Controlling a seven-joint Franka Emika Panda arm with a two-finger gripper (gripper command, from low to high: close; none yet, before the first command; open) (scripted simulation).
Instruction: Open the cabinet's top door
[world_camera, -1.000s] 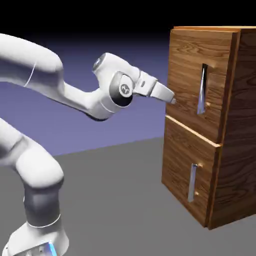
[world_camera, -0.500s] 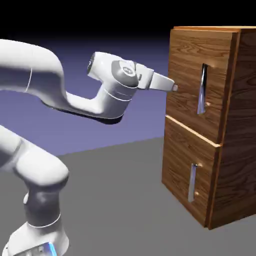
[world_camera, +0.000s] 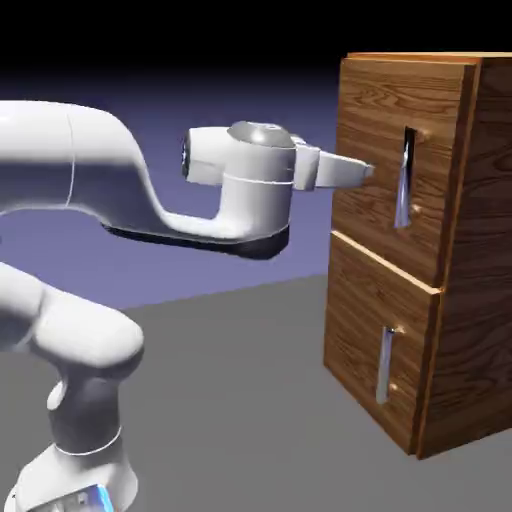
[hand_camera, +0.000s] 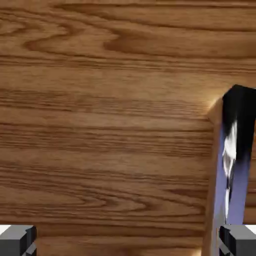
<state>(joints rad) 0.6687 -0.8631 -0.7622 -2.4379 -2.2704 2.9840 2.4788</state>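
The cabinet (world_camera: 455, 300) of brown wood grain stands at the right of the exterior view. Its top door (world_camera: 375, 120) carries a slim vertical silver handle (world_camera: 404, 182) standing out from its face. My gripper (world_camera: 366, 172) is level and points at the door's face, just left of the handle and short of it. In the hand view the door's wood (hand_camera: 110, 125) fills the picture, with the handle (hand_camera: 231, 165) at the right edge. The gripper (hand_camera: 127, 242) is open: both fingertips (hand_camera: 17, 240) stand far apart with nothing held.
Below the top door sits a shorter wood panel (world_camera: 365, 330) with its own short handle (world_camera: 384, 366). The cabinet rests on a grey floor (world_camera: 250, 400). My arm (world_camera: 90, 180) spans the exterior view's left half.
The hand has turned level and moved right and slightly up, closer to the top door's handle. The jaws stayed open.
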